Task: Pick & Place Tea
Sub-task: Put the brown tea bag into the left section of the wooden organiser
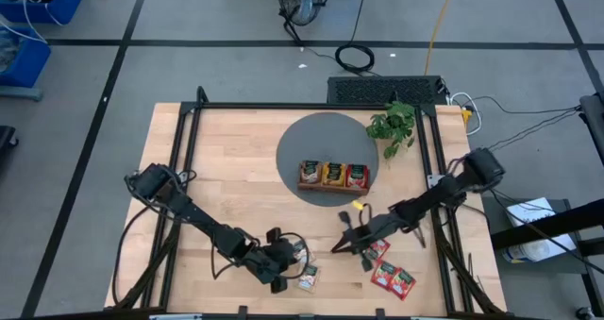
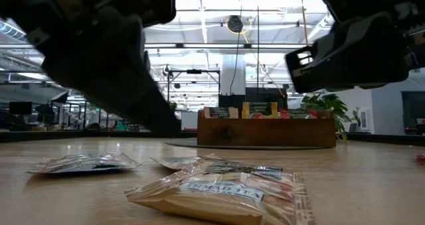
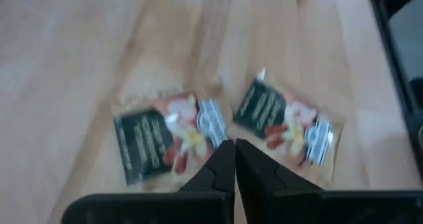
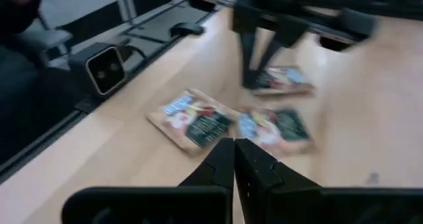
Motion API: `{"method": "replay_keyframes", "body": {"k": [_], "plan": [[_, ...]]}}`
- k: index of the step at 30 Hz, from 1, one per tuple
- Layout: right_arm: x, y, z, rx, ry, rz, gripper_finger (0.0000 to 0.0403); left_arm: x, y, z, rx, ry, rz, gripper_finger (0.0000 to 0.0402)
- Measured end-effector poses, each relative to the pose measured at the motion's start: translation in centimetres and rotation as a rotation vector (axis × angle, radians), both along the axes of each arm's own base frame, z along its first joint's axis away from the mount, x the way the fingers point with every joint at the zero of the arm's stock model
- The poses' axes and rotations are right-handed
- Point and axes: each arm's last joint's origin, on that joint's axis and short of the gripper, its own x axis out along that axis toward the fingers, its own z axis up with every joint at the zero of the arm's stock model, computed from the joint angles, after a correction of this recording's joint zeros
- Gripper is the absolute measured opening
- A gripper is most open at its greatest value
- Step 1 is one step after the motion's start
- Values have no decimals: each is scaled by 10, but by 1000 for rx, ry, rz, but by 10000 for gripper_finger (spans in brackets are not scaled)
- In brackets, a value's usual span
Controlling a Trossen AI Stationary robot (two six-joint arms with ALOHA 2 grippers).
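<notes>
Several pale tea sachets with dark labels lie flat on the wooden table near its front edge: two (image 3: 168,138) (image 3: 287,121) show under my left gripper (image 3: 234,159), which is shut with nothing between its fingers. In the high view these sachets (image 1: 307,268) lie just right of my left gripper (image 1: 286,266). My right gripper (image 4: 234,148) (image 1: 342,247) is shut and holds nothing; it hangs above the table right of them, pointing toward the left arm. Red sachets (image 1: 394,278) lie behind it, toward the front right. My left gripper's shut fingertips (image 3: 225,159) point slanting down at the gap between the two sachets. I cannot tell whether they touch a sachet or the table.
A brown wooden tray (image 1: 333,188) holding upright sachets stands on a grey round mat (image 1: 326,131) at the table's middle back, with a green plant (image 1: 394,124) to its right. A small yellow tag is on my right gripper's cable. Black frame rails (image 1: 189,141) line both table sides.
</notes>
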Motion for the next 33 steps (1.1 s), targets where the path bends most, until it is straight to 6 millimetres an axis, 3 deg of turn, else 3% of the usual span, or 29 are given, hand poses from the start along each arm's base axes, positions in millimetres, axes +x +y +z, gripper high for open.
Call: {"method": "replay_keyframes", "body": {"k": [4, 9, 17, 33], "plan": [[22, 8, -12, -33, 29, 47, 1, -2, 1, -3, 4, 30, 12, 13], [35, 2, -24, -38, 73, 6, 1, -3, 3, -6, 30, 53, 13, 8], [38, -11, -29, 44, 158, -84, 1, 4, 14, -15, 28, 85, 51, 4], [36, -8, -29, 72, 174, -83, 2, 24, 42, -21, 41, 54, 91, 15]]}}
